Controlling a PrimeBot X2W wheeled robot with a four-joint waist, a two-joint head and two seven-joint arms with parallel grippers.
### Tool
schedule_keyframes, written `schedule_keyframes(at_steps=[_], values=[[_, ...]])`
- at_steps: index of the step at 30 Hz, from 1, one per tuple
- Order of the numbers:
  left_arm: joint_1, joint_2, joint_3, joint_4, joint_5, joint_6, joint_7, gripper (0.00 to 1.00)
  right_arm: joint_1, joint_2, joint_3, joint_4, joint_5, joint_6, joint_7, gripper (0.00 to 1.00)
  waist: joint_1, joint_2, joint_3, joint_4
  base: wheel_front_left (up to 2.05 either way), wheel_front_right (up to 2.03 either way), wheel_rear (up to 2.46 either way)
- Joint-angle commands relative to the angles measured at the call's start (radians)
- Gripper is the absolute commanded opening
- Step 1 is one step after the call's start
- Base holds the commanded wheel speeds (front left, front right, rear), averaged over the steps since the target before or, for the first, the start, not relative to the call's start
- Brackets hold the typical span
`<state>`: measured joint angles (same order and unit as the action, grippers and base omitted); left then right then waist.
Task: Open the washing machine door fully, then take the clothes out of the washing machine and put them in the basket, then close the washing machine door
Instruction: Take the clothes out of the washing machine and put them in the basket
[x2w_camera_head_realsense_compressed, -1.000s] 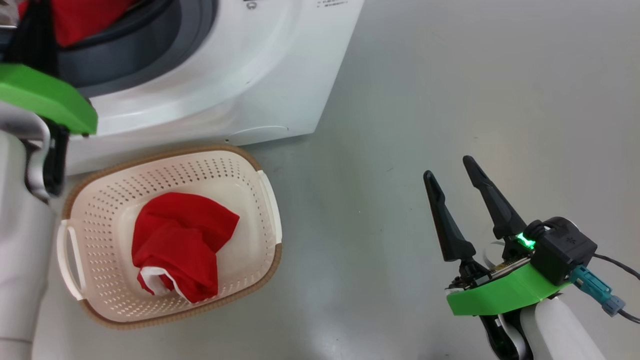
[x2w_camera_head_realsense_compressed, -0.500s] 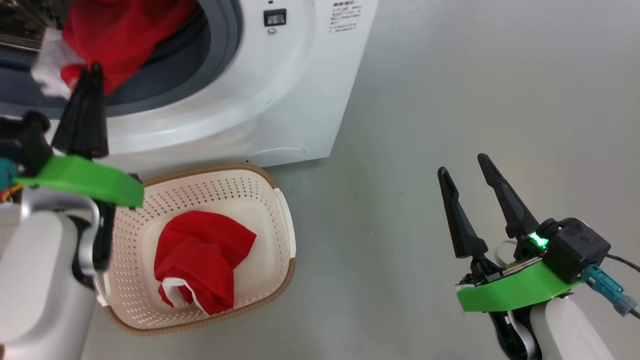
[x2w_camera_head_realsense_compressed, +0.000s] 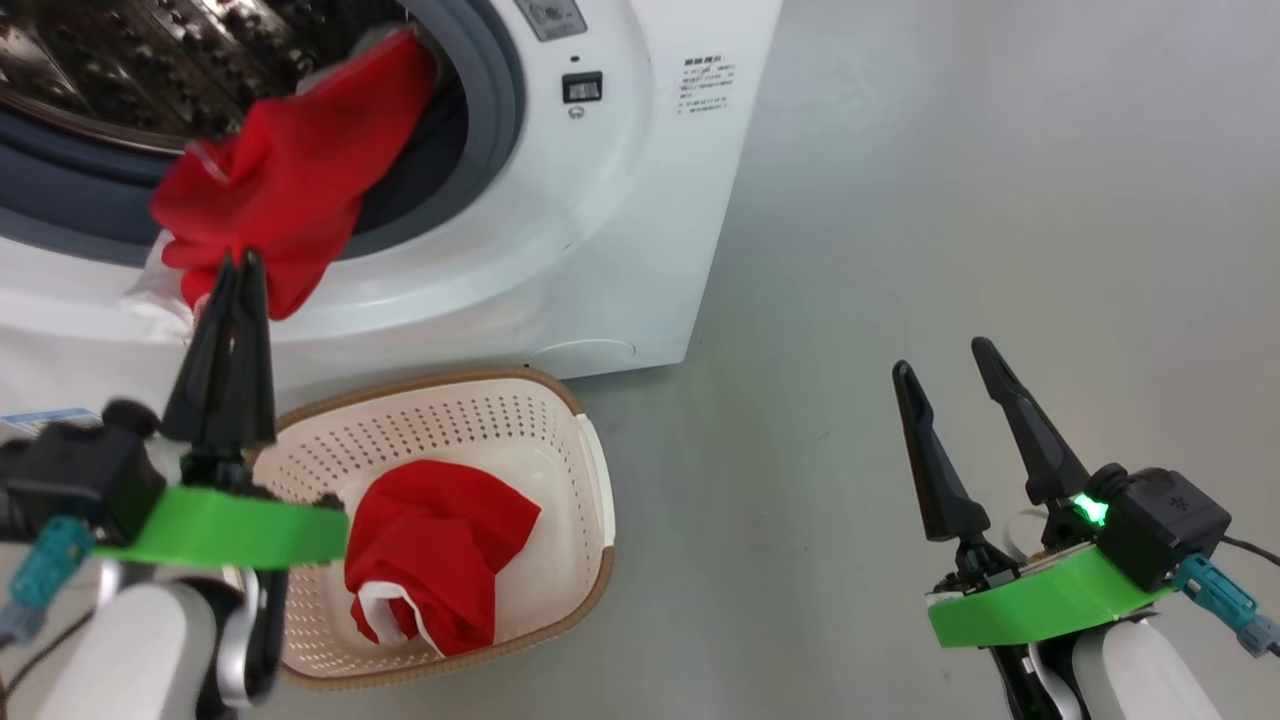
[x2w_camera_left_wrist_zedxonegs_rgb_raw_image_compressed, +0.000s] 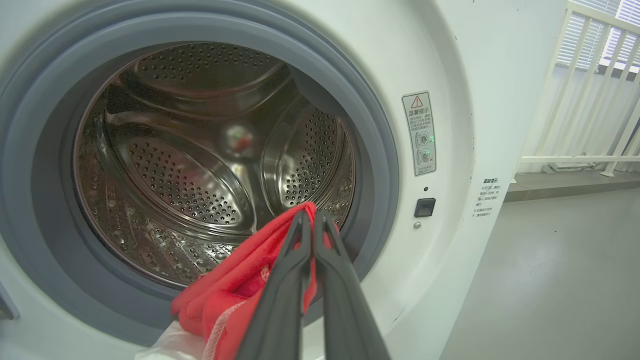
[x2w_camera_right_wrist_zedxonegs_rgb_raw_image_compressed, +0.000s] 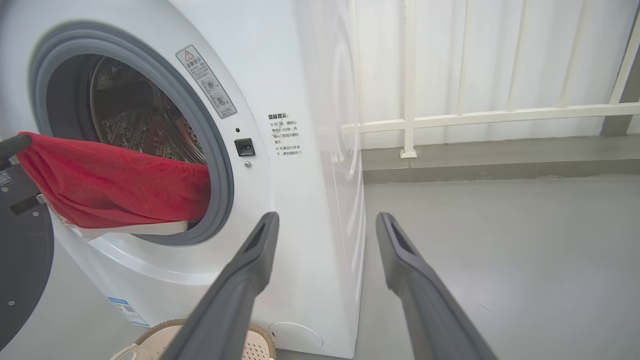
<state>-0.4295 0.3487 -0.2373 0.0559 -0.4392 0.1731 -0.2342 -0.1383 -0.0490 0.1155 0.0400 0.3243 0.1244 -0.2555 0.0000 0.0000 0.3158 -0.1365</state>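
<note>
Red fabric in two places! The cream perforated basket (x2w_camera_head_realsense_compressed: 590, 470), brown-rimmed, holds one crumpled red garment (x2w_camera_head_realsense_compressed: 440, 560) with white trim. A second red garment (x2w_camera_head_realsense_compressed: 290, 180) trails out of the steel drum (x2w_camera_left_wrist_zedxonegs_rgb_raw_image_compressed: 200, 165) of the white washing machine (x2w_camera_head_realsense_compressed: 620, 200), over the grey gasket (x2w_camera_left_wrist_zedxonegs_rgb_raw_image_compressed: 380, 150). Its lower end is pinched between the closed fingers of the left gripper (x2w_camera_head_realsense_compressed: 240, 262). The right gripper (x2w_camera_head_realsense_compressed: 940, 358) hovers over the grey floor (x2w_camera_head_realsense_compressed: 1000, 200), jaws spread, holding nothing.

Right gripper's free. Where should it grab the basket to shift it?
Likely the white side handle on the right wall of the basket, approached from the right across the floor. That handle juts out from the brown rim, faces the open right gripper, and sits away from the red garment inside.
</note>
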Motion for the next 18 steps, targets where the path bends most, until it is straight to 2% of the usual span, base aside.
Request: schedule_keyframes(at_steps=[1, 18], values=[[0.017, 0.026, 0.034, -0.044, 0.015, 0.013, -0.013, 0.00, 0.015, -0.001, 0.021, -0.027, 0.001, 0.006, -0.006, 1.00, 0.0000, 0.0000, -0.017, 0.007, 0.00, 0.00, 0.00], [0.207, 0.006, 0.018, -0.268, 0.056, 0.085, -0.018, 0.00, 0.049, -0.001, -0.009, -0.043, -0.008, 0.006, -0.006, 1.00, 0.0000, 0.0000, -0.072, 0.035, 0.00, 0.00, 0.00]])
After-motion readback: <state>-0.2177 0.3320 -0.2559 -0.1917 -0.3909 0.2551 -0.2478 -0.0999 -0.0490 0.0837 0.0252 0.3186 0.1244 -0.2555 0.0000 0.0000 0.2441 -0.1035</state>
